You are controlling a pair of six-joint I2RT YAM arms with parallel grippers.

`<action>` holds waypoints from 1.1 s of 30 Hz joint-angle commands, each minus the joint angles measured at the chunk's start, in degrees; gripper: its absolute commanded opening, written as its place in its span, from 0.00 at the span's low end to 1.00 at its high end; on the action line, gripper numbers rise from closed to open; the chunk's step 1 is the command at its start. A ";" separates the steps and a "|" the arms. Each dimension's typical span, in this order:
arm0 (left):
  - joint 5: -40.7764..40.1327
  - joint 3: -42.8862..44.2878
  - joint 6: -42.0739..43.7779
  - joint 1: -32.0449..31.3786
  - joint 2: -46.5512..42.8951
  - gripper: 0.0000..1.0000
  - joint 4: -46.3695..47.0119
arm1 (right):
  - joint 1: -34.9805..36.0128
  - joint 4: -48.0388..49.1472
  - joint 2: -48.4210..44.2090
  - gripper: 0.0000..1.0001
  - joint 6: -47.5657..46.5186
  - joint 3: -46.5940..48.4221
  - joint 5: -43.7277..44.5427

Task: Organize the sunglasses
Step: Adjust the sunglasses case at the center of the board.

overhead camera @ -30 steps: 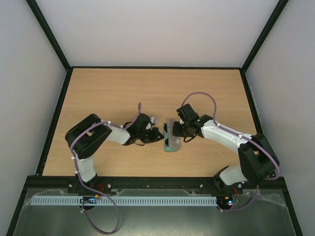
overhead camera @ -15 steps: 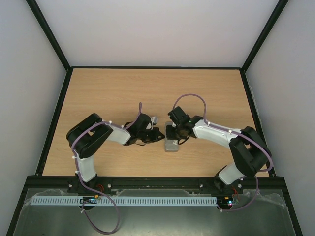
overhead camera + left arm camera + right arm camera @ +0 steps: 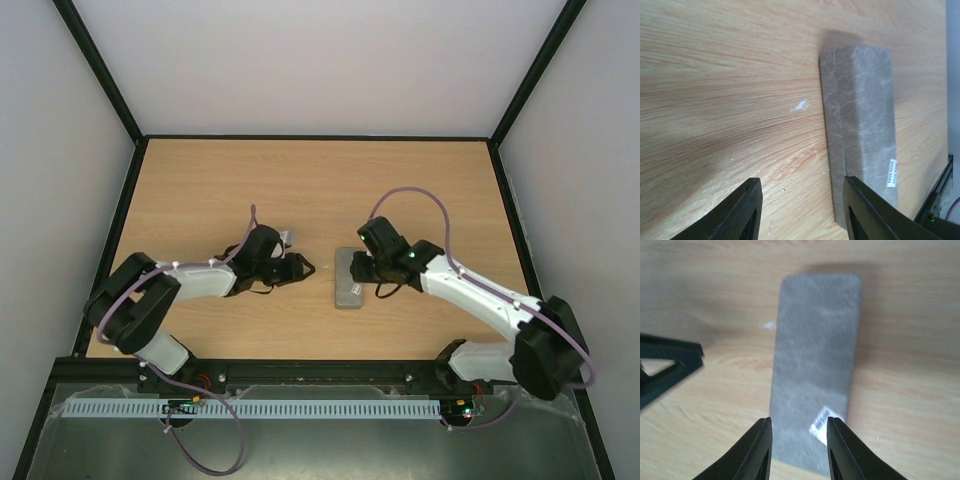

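Lying shut on the counter [image 3: 230, 180], the grey case [image 3: 349, 279] hides any sunglasses; packing seems done; left hand [image 3: 802, 212] and right hand [image 3: 797, 447] both stand open, holding nothing.

Nothing legible for you to read.
You get one small white sticker [image 3: 823, 421] on the grey case [image 3: 815, 355], just beside one finger of the right gripper [image 3: 797, 432]; its print is too blurred to read.
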 commanded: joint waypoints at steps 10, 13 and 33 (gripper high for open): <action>-0.16 4.00 5.27 6.40 -3.77 0.57 -9.39 | 14.15 0.36 -18.35 0.25 17.75 -21.04 -3.06; -0.17 4.32 5.53 6.59 -4.61 0.59 -10.48 | 14.31 4.20 -16.74 0.23 18.69 -24.38 -3.81; -0.60 1.14 5.47 8.06 -12.53 0.63 -13.79 | 1.24 8.83 -1.86 0.22 11.18 -21.34 1.38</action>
